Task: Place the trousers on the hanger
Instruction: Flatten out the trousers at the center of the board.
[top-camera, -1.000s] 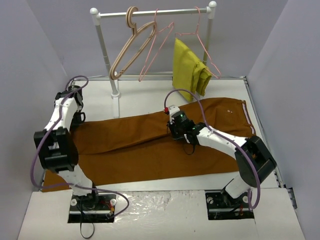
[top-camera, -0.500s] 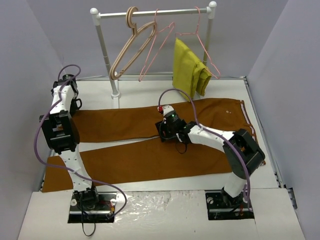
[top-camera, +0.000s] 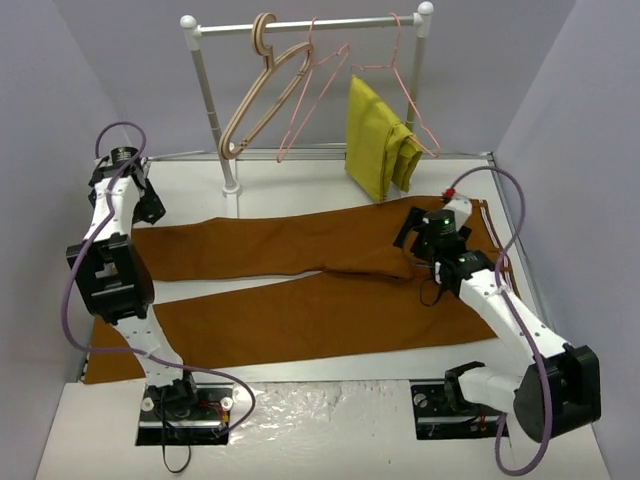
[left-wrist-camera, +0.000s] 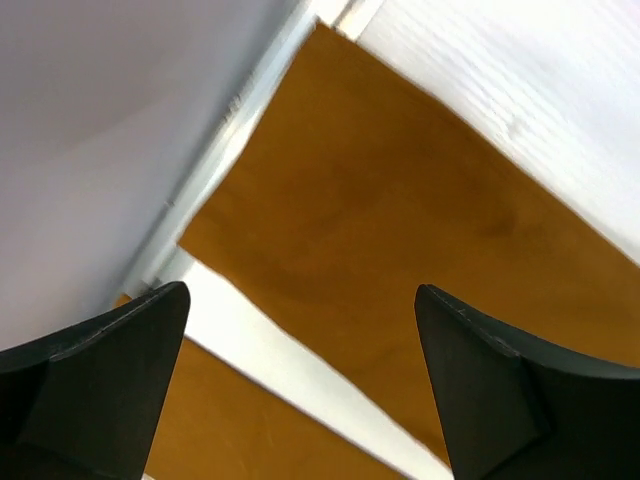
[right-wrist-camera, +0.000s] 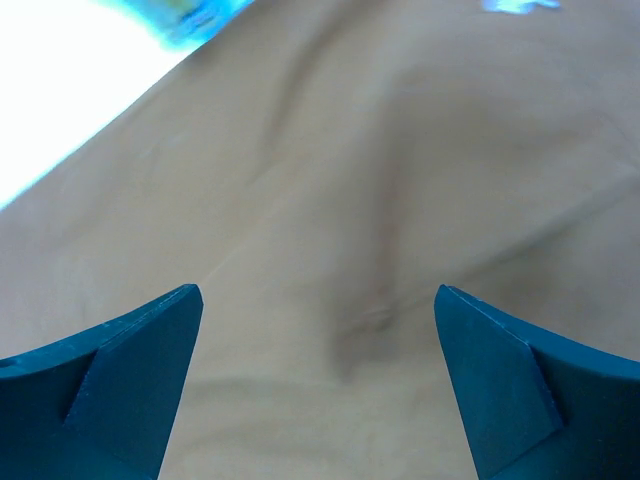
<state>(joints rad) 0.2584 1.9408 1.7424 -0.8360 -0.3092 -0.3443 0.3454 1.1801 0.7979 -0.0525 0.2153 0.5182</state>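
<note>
The rust-brown trousers (top-camera: 300, 290) lie flat on the table, both legs stretched to the left and parted, with the striped waistband (top-camera: 492, 235) at the right. My left gripper (top-camera: 143, 208) hovers open over the far leg's cuff end (left-wrist-camera: 380, 220), nothing between its fingers (left-wrist-camera: 110, 370). Over the seat area near the waist, my right gripper (top-camera: 418, 232) is open above the cloth (right-wrist-camera: 330, 230) and holds nothing. The pink wire hanger (top-camera: 318, 92) hangs bare on the rail at the back.
A white rack (top-camera: 208, 95) stands at the back with a beige wooden hanger (top-camera: 262, 95) and a second pink hanger (top-camera: 408, 95) carrying a mustard-yellow folded garment (top-camera: 378, 140). Grey walls close in on both sides. A strip of white table (left-wrist-camera: 290, 365) shows between the legs.
Both grippers have opened and let go of the cloth. The far leg now lies spread toward the back left. My right gripper moved right, toward the waist; the left one drew back left.
</note>
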